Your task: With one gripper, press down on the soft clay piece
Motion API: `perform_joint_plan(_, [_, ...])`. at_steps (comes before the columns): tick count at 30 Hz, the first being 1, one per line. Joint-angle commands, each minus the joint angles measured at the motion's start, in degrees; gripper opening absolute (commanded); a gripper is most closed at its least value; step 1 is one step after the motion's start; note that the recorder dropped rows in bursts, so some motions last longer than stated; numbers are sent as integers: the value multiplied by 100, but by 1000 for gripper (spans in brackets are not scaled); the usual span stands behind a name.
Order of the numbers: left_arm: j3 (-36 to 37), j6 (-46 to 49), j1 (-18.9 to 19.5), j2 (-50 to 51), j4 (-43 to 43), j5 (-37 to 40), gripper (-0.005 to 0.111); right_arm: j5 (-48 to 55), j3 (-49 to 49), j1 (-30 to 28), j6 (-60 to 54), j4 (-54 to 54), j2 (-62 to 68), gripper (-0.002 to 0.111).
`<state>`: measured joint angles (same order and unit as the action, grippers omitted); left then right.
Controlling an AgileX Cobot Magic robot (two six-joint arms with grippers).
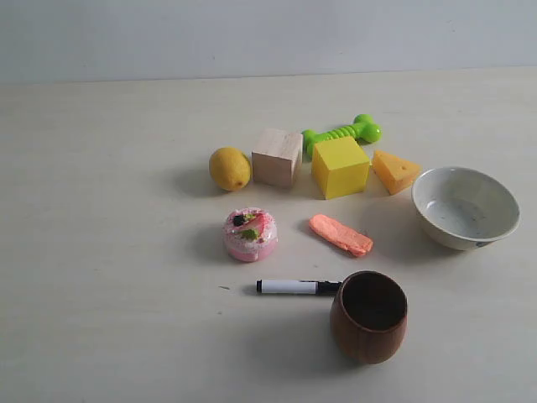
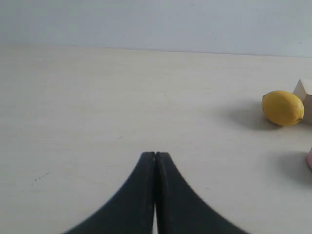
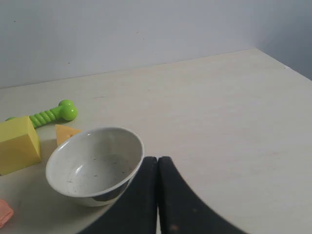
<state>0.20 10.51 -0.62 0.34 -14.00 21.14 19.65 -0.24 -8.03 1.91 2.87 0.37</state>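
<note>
Black left fingers (image 2: 144, 195) are sitting closed and empty at left; the soft clay piece (image 1: 341, 234) is lying on the desk (image 1: 101, 294) between cake (image 1: 250, 234) and bowl (image 1: 464, 206); right fingers (image 3: 170, 195), also closed, are looking nearer, best descending straight, gently.

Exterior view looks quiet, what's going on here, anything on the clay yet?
Nothing is being handled. The soft clay piece lies untouched on the table, between the pink cake toy and the white bowl. Neither arm shows in the exterior view. The left tool is shut above the table, with the lemon off to one side; the right tool is shut near the white bowl. The press has not begun.
</note>
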Motion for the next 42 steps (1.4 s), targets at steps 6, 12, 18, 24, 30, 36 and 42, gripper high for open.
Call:
perform_joint_plan(6, [-20, -6, 11, -34, -9, -36, 0, -51, 24, 5, -26, -24, -37, 0])
perform_joint_plan(12, [-20, -6, 11, -34, -9, -36, 0, -51, 24, 5, -26, -24, -37, 0])
perform_joint_plan(18, [-20, -6, 11, -34, -9, -36, 0, -51, 24, 5, -26, -24, -37, 0])
perform_joint_plan(24, [-20, -5, 11, -34, 123, -56, 0, -51, 24, 5, -26, -24, -37, 0])
perform_joint_plan(30, [-20, -5, 11, -34, -33, -1341, 0, -51, 24, 5, -26, -24, -37, 0])
perform_joint_plan(36, [-20, -16, 11, -34, -33, -2350, 0, -51, 24, 5, -26, -24, -37, 0])
perform_joint_plan(42, [-20, 10, 11, -34, -8, -2399, 0, -51, 24, 5, -16, -24, -37, 0])
